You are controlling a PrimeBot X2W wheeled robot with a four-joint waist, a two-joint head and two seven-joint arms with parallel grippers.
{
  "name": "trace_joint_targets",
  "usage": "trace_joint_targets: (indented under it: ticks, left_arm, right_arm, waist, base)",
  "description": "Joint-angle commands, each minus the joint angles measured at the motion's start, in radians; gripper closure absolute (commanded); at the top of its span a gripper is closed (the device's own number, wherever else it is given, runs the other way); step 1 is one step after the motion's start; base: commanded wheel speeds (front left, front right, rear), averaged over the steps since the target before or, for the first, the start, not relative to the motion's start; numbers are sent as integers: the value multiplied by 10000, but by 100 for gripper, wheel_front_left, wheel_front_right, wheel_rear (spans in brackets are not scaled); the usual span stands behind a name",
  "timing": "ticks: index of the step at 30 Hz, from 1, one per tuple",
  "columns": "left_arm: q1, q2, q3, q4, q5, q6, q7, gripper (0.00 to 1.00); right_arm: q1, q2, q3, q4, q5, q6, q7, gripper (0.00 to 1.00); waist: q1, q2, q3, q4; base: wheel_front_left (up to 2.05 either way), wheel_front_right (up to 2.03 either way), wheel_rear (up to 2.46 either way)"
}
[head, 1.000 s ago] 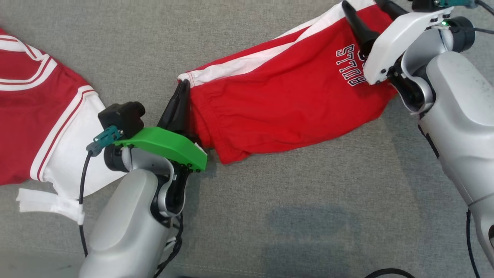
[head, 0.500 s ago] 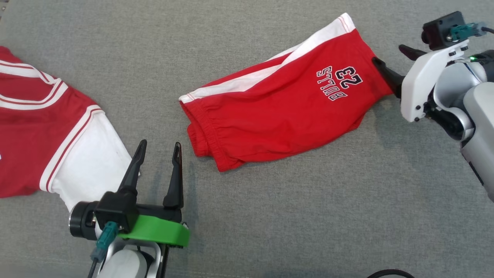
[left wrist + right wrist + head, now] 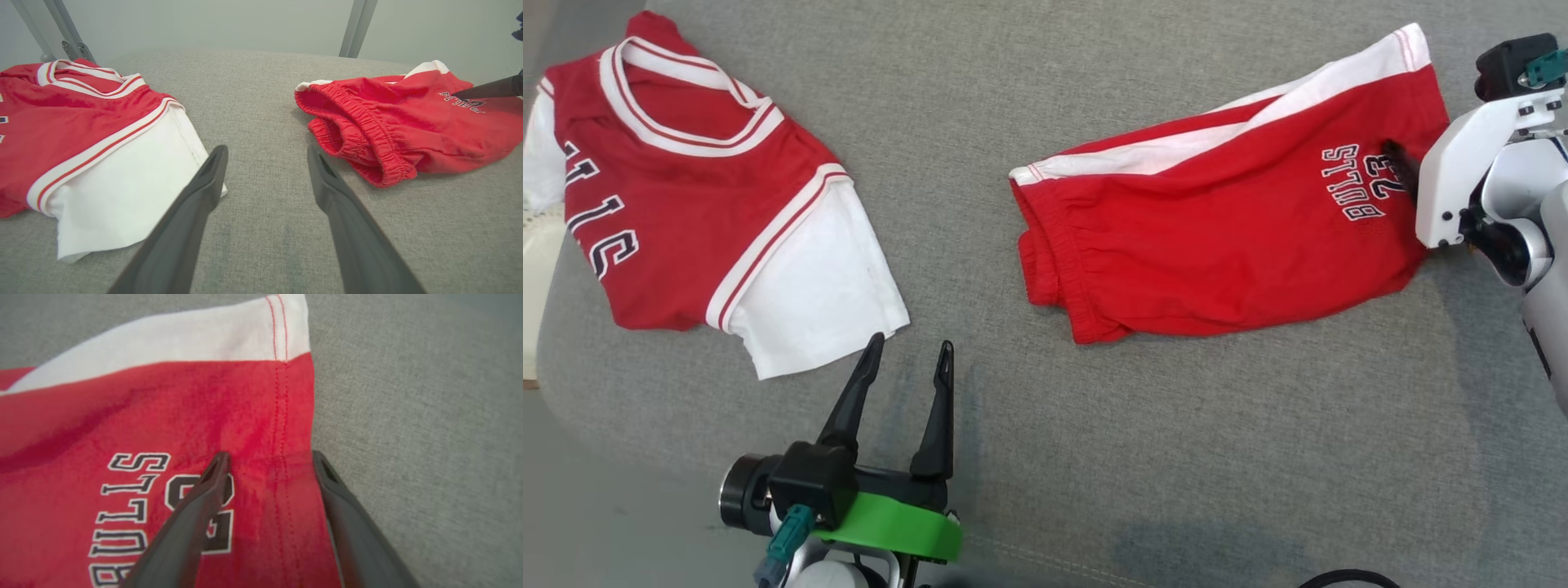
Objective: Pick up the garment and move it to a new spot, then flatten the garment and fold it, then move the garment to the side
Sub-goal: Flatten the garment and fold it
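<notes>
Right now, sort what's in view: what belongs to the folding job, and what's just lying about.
Job in hand: red shorts, lying folded on the grey surface; right gripper, open, at their hem end; left gripper, open, holding nothing.
Lying about: red and white jersey, off to the left; metal posts behind; black cable at the near edge.

**Lower left, head view:** left gripper [image 3: 911,341], two long, dark, tapering fingers set on a black block [image 3: 813,482]. Below it lie a bright green curved bracket [image 3: 894,527], a teal connector [image 3: 788,539] and a black cylindrical joint [image 3: 737,494].

**Right edge:** white bracket [image 3: 1462,175] with small dark screws, black camera block [image 3: 1507,61] carrying a second teal connector [image 3: 1543,69], silvery wrist joint [image 3: 1515,196] and pale grey forearm [image 3: 1547,327].

**Right wrist view:** right gripper [image 3: 270,455], with matt charcoal fingers slotted near the tips.
</notes>
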Motion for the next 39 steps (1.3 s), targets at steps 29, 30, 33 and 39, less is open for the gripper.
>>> trace_joint_targets:
  ticks: [29, 30, 33, 39]
  left_arm:
    - [1228, -780, 2493, 957, 1633, -1358, -4, 0]
    - [1265, -784, 2523, 965, 1679, -1381, -4, 0]
    - [1289, -786, 2555, 1009, 1778, -1457, -4, 0]
    - [1233, -864, 2550, 1080, 1832, -1571, -4, 0]
  right_arm:
    - [2644, 108, -2097, -807, 2299, -11, 1015, 100]
    - [2739, -7, -2415, -703, 2285, -11, 954, 100]
    - [2965, -310, -3314, -340, 2007, -9, 717, 100]
    - [2640, -708, -4970, -376, 1564, 0, 403, 100]
  waist:
    - [1, 3, -1429, -2548]
    - [1, 3, -1398, -2582]
    - [1, 3, -1273, -2606]
    - [1, 3, -1154, -2413]
  base:
    - [0, 0, 0]
    - [0, 0, 0]
    - [0, 0, 0]
    - [0, 0, 0]
